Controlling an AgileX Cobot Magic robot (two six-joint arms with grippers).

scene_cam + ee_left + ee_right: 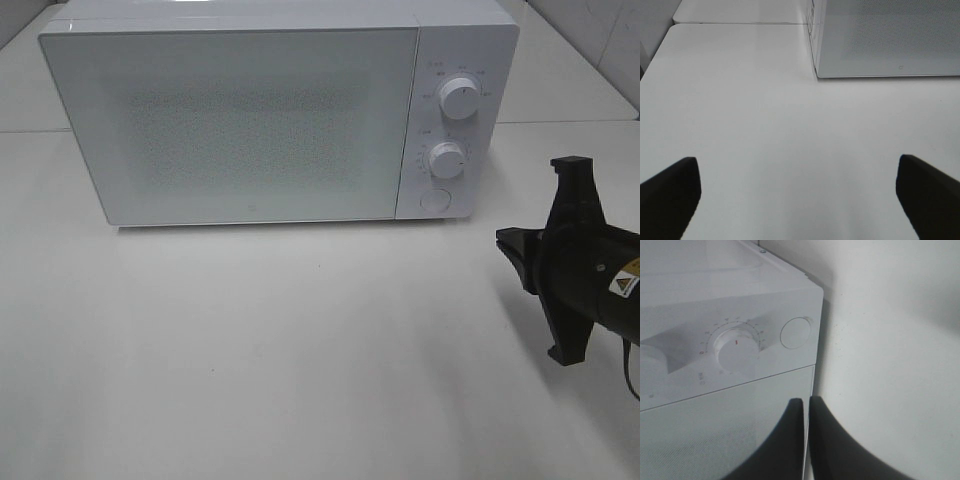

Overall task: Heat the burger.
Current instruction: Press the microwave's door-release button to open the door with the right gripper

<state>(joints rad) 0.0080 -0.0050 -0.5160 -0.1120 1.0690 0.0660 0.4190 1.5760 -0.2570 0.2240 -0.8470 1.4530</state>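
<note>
- Burger: not in view on any cam. Microwave fills upper left to centre of the ext view. Its door is shut & frosted, so can't tell if burger's inside. My guess: it is.
- Burger's facing / long axis: can't tell, nothing of it shows.
- R gripper: right edge of ext view, mid height, jaws pressed together, holding nothing. Tips aim left toward the ctrl panel, apart from it. Wrist cam has lower knob & round button ahead of the tips. Prob closed to make one blunt tip for working ctrls.
- L gripper: jaws wide, empty, over bare table near microwave's front corner. Out of ext view. Prob parked clear of the door.
</note>
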